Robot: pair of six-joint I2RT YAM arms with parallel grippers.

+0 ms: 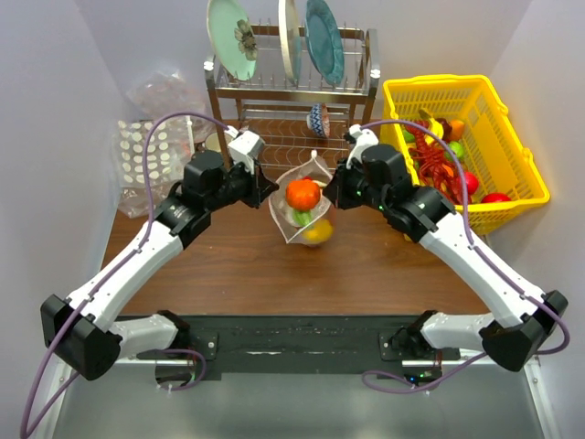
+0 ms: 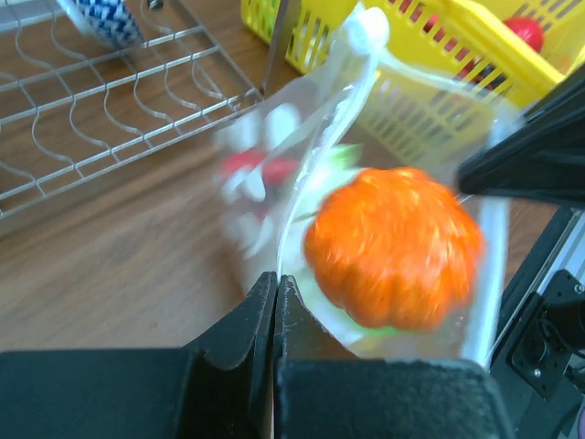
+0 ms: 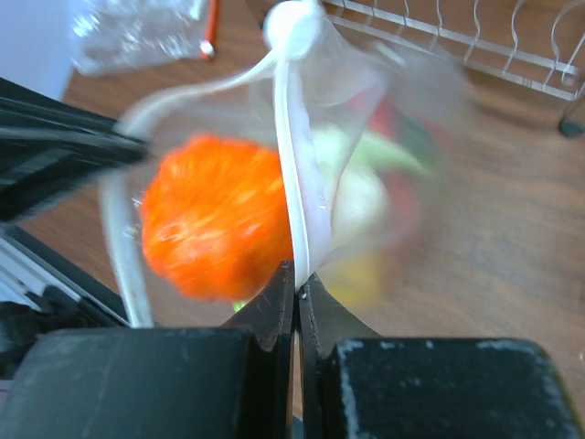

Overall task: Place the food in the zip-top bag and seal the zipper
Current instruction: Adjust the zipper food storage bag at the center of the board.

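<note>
The zip-top bag (image 1: 306, 208) hangs over the table's middle, between my two grippers. My left gripper (image 1: 271, 192) is shut on its left edge (image 2: 285, 238), jaws pressed together (image 2: 276, 279). On its right side my right gripper (image 1: 333, 190) is shut on the white zipper strip (image 3: 297, 174), fingertips meeting (image 3: 297, 271). An orange toy pumpkin (image 1: 303, 193) sits in the bag's mouth, with the rim curving open around it (image 3: 119, 229). Green food (image 1: 302, 218) and yellow food (image 1: 317, 232) lie lower in the bag. Both wrist views are blurred.
A metal dish rack (image 1: 292, 91) with plates stands behind the bag, a small patterned bowl (image 1: 318, 119) on its lower shelf. A yellow basket (image 1: 512, 146) at the right holds more toy food. A clear dotted pack (image 1: 146, 155) and a wrinkly sack (image 1: 169, 91) lie at the back left.
</note>
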